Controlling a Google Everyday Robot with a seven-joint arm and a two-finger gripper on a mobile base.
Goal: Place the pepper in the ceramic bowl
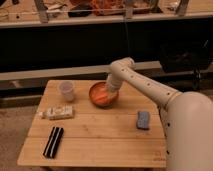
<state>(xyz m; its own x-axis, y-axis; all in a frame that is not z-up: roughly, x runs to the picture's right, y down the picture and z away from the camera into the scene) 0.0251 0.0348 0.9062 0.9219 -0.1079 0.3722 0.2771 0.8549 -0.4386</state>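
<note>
Your gripper point(111, 91) sits inside the ceramic bowl point(98, 101) near the table's far edge, the pepper point(102, 95) beneath it; release next, probably.

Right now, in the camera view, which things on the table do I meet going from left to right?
Black bars → bottle on its side → pale cup → ceramic bowl, with the end effector over its right side → blue sponge.

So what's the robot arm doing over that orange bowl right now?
Gripper down over the ceramic bowl, right side. Orange pepper seems to lie inside the bowl, hard to separate from it. Nothing in the way; cup stands clear, left.
</note>
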